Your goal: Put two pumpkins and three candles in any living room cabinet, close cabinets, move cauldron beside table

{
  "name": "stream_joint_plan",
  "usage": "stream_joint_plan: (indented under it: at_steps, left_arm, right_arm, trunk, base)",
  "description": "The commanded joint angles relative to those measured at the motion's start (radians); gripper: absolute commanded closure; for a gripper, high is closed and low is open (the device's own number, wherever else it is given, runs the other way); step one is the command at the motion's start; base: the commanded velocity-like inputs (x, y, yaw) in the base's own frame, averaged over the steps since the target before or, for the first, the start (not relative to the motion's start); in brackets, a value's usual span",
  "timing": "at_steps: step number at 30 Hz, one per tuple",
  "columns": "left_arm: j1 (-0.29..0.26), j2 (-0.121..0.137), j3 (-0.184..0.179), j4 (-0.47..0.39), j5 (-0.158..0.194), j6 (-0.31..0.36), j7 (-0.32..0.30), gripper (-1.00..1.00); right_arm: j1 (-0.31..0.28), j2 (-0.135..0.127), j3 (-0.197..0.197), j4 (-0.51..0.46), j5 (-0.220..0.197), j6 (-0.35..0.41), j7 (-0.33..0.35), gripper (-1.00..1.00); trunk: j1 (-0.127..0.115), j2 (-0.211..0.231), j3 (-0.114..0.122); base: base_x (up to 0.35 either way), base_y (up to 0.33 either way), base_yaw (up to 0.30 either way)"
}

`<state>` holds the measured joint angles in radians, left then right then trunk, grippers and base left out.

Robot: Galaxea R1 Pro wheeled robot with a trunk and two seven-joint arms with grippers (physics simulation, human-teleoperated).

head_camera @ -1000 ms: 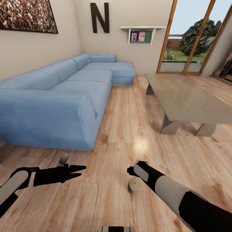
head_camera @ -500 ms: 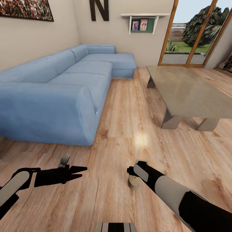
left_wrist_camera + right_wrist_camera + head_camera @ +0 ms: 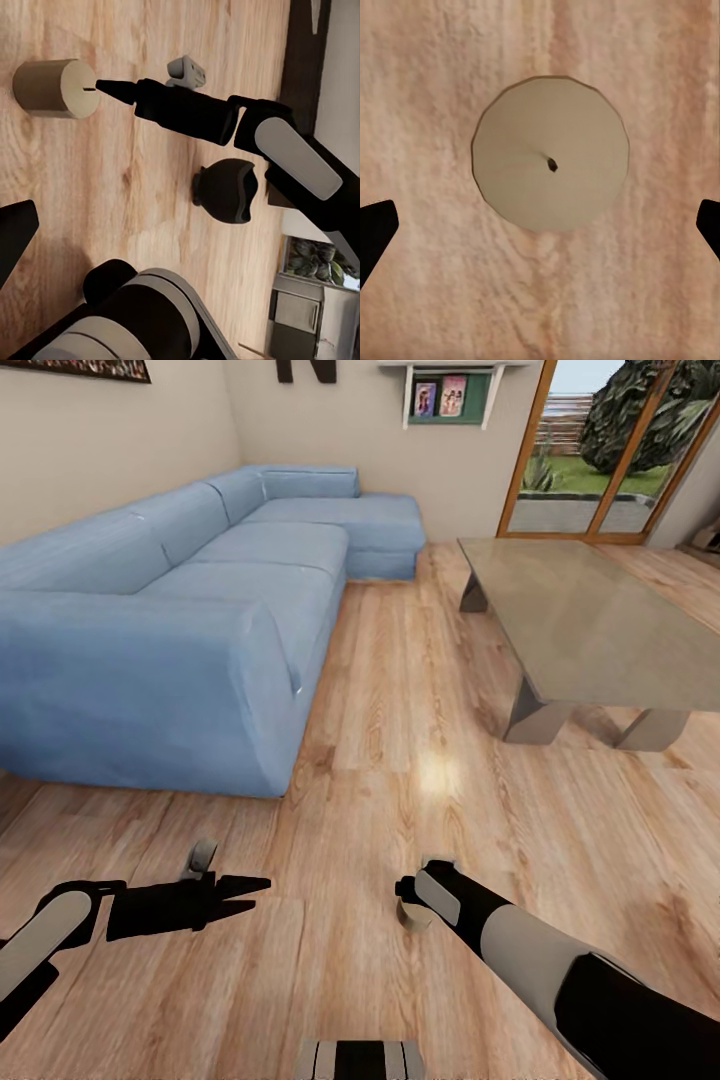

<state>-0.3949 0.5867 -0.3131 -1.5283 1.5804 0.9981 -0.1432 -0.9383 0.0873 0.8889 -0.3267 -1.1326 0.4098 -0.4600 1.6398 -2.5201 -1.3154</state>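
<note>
Head view, left: blue sofa [image 3: 180,620] along the wall.
Left gripper [image 3: 245,893]: hovers low over the plank floor [image 3: 380,690], holding nothing, fingers wide open.
Candle [image 3: 411,913]: upright on the floor, directly under the right gripper [image 3: 540,229], whose fingers [image 3: 375,232] spread wide either side, not touching.
Right: table [image 3: 590,630], well apart from the candle.

The floor [image 3: 380,690] is pale wood planks with a soft sheen. The sofa [image 3: 170,620] looks like matt blue cloth. The candle [image 3: 550,163] is smooth, matt beige. The table [image 3: 590,625] top is smooth grey-green.
</note>
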Motion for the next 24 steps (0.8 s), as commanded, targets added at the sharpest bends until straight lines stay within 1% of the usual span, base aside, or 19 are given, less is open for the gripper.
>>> stream_joint_plan:
  at_steps: [1,11,16,24]
  left_arm:
    - [-0.001,0.001,-0.001,0.000,-0.008,0.000,-0.010,-1.00]
    - [-0.001,0.001,-0.001,0.002,-0.008,0.000,-0.010,-1.00]
    - [-0.001,0.001,-0.001,0.002,-0.008,0.000,-0.010,-1.00]
    - [-0.001,0.003,-0.001,0.002,-0.008,0.000,-0.010,-1.00]
  right_arm:
    - [-0.001,-0.001,0.007,-0.002,-0.005,0.003,-0.006,-1.00]
    - [-0.001,-0.001,0.007,-0.002,-0.004,0.003,-0.006,-1.00]
    - [-0.001,-0.001,0.007,-0.001,-0.004,0.003,0.009,-1.00]
    - [-0.001,-0.001,0.007,-0.001,-0.004,0.003,0.012,-1.00]
  trunk:
    - [0.000,-0.001,-0.005]
    - [0.005,-0.003,-0.043]
    - [0.007,-0.004,-0.063]
    - [0.007,-0.004,-0.063]
  base:
    - [0.000,0.000,0.000]
    - [0.000,0.000,0.000]
    - [0.000,0.000,0.000]
    - [0.000,0.000,0.000]
